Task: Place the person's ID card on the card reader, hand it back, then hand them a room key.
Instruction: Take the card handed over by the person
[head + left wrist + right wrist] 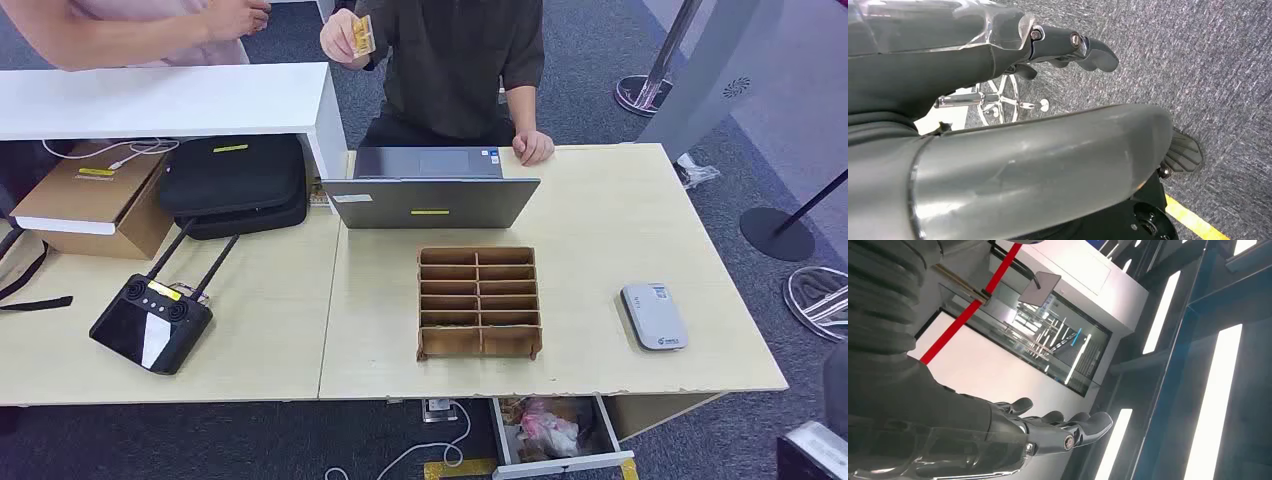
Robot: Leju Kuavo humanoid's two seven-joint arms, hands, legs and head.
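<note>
Counting the things in the head view, one card (363, 35) is seen at the upper centre of the frame, pinched in the raised hand (343, 38) of a person in a dark shirt; one grey card reader (654, 316) lies flat at the right of the tabletop (600, 230); one brown compartment tray (479, 302) stands at the centre, and whether any room key lies in it cannot be told. One laptop (430, 188) is set just above the tray, its lid turned toward the camera, with the person's other hand (533, 147) resting beside it. One black controller with two antennas (152, 320) is placed at lower left, one cardboard box (95, 198) and one black bag (235, 183) at upper left under a white counter (160, 98). A second person's arm (150, 30) is seen along the top left edge.

The left robot hand (1068, 47) is released, its fingers extended over grey carpet (1198, 75), nothing being held or touched. The right robot hand (1048, 427) is likewise released, fingers stretched apart, with bright ceiling lights (1213, 400) behind it.

The tabletop is pale wood; an open drawer (555, 430) is seen at the bottom edge, and grey carpet surrounds it.
</note>
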